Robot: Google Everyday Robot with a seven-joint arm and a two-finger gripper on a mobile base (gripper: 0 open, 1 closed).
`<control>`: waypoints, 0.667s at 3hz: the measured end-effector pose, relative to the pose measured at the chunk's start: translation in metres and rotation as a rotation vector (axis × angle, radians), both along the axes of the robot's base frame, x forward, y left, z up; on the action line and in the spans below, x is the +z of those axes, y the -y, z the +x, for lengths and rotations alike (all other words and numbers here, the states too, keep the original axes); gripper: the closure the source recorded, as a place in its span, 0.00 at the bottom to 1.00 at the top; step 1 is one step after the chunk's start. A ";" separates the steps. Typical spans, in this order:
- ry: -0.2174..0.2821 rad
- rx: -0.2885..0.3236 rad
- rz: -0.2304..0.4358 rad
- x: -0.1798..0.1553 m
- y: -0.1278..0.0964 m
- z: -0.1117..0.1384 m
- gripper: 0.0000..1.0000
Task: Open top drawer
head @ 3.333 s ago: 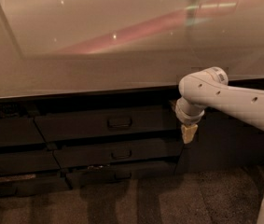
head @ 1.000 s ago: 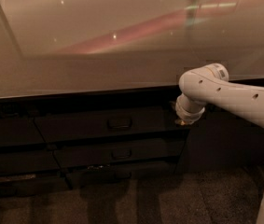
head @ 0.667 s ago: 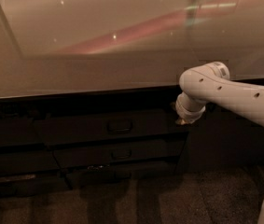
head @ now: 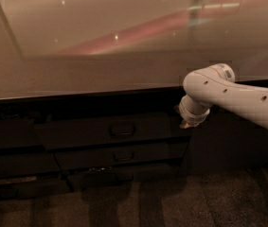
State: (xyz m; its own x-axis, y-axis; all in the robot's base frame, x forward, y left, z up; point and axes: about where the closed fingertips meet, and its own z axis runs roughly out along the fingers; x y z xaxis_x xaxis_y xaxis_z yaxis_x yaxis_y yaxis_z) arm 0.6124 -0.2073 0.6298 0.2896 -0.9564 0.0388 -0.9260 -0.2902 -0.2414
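Note:
The top drawer (head: pixel 76 135) is the widest dark front under the counter edge, with a small dark loop handle (head: pixel 122 129) at its middle. It looks slightly open. My white arm reaches in from the right. My gripper (head: pixel 184 124) is at the drawer's right end, just under the counter lip, about level with the handle and well to its right. Most of it is hidden behind my wrist (head: pixel 193 113).
A long pale countertop (head: pixel 100 74) overhangs the drawers. Two shallower dark drawers (head: pixel 119 156) sit below the top one. More dark drawer fronts (head: pixel 10 164) are at the left. Dark carpet (head: pixel 162 202) covers the floor.
The gripper has closed, so less of it shows below the wrist. The drawer has moved out a little.

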 end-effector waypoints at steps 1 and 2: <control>0.000 0.000 0.000 0.002 0.000 0.000 1.00; 0.003 0.007 -0.005 -0.001 0.000 -0.006 1.00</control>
